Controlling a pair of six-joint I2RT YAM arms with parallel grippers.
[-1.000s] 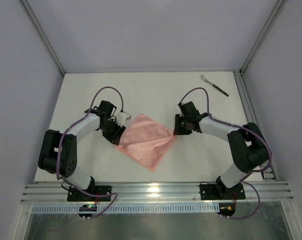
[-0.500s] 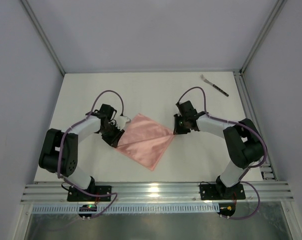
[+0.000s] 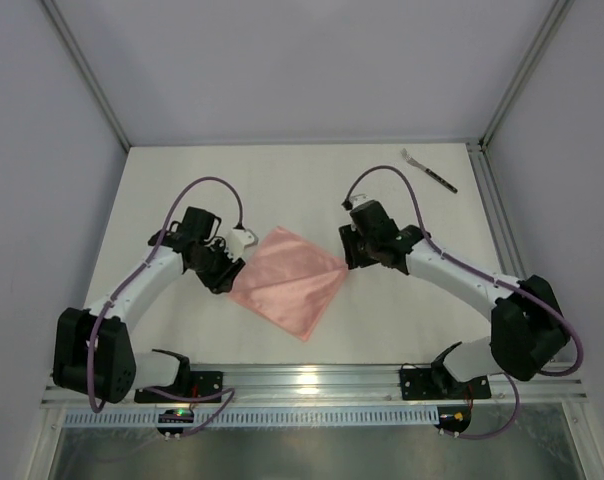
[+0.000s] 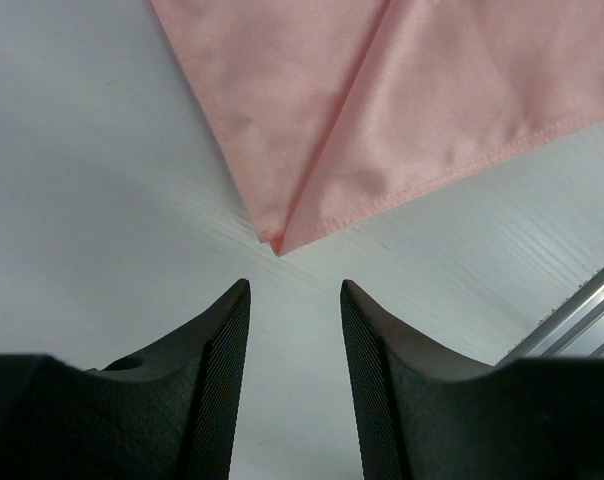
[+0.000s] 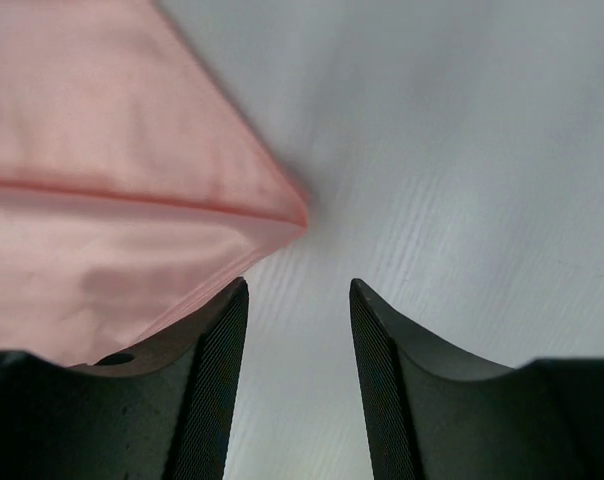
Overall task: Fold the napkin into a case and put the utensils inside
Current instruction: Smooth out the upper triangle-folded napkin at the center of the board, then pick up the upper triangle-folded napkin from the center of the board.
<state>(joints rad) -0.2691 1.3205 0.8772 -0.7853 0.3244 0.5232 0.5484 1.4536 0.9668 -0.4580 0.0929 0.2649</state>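
The salmon-pink napkin (image 3: 290, 278) lies flat mid-table, folded with one layer over another, corners pointing left and right. My left gripper (image 3: 225, 276) stands open just off its left corner; in the left wrist view that corner (image 4: 274, 243) lies a little beyond the empty jaws (image 4: 294, 288). My right gripper (image 3: 348, 262) stands open by the right corner; in the right wrist view the napkin corner (image 5: 294, 215) sits just ahead of the gap, cloth passing behind the left finger (image 5: 217, 340). The fork (image 3: 428, 169), the utensil, lies far back right, away from both arms.
A metal rail (image 3: 302, 382) runs along the near table edge, with the arm bases bolted to it. An aluminium frame post (image 3: 487, 190) borders the right side near the fork. Grey walls enclose the table on three sides.
Both grippers have drawn slightly back from the napkin's corners and opened wider after pinching in. The left arm's elbow swung outward to the left, the right arm's to the right. The napkin stays put.
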